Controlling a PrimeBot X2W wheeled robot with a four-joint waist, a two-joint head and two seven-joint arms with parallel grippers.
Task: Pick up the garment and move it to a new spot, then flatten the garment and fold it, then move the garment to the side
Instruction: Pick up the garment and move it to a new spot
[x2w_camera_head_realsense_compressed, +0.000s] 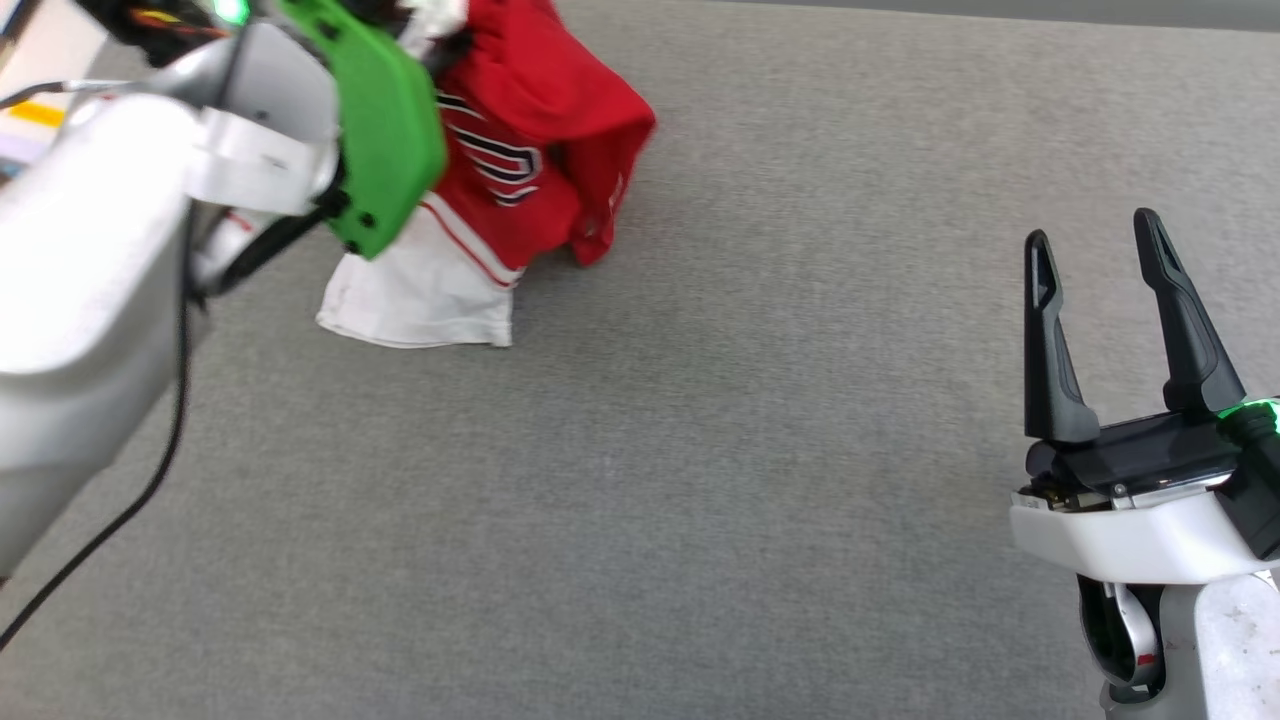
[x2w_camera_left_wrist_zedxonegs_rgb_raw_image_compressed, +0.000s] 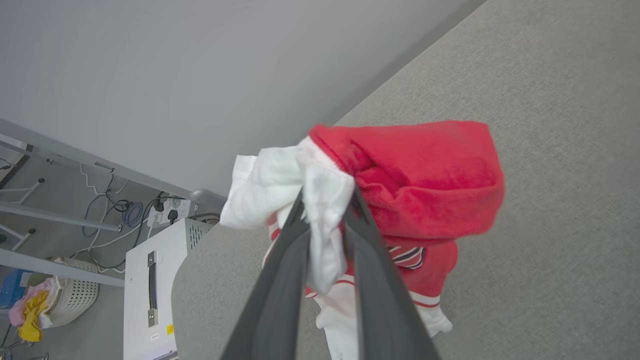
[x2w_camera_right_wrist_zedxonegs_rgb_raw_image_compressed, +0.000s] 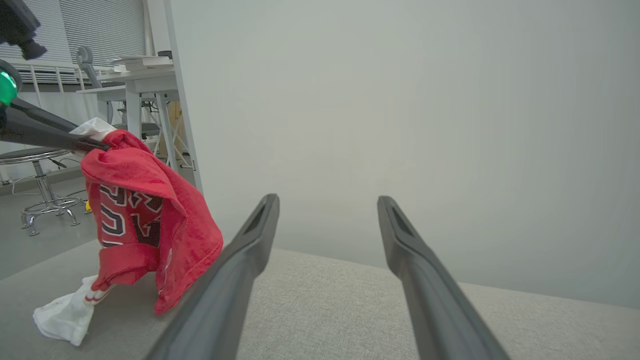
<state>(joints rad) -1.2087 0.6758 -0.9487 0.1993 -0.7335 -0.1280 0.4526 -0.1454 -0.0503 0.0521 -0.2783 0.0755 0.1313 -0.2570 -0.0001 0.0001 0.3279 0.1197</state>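
Red garment (x2w_camera_left_wrist_zedxonegs_rgb_raw_image_compressed: 425, 185) hangs from left pincer (x2w_camera_left_wrist_zedxonegs_rgb_raw_image_compressed: 327, 192); white basket (x2w_camera_left_wrist_zedxonegs_rgb_raw_image_compressed: 75, 300) holds yellow cloth (x2w_camera_left_wrist_zedxonegs_rgb_raw_image_compressed: 31, 312)

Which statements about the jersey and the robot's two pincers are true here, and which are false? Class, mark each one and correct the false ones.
1. The left pincer is shut on the red and white jersey. True.
2. The right pincer grips a sleeve. False: it stands open and empty, well apart from the jersey.
3. The jersey lies flat. False: it hangs bunched from the left pincer, with a white sleeve down on the grey surface.
4. Black, white-edged lettering shows on the jersey's red cloth. True.
5. A pale laundry basket holds pink and yellow cloth. True.
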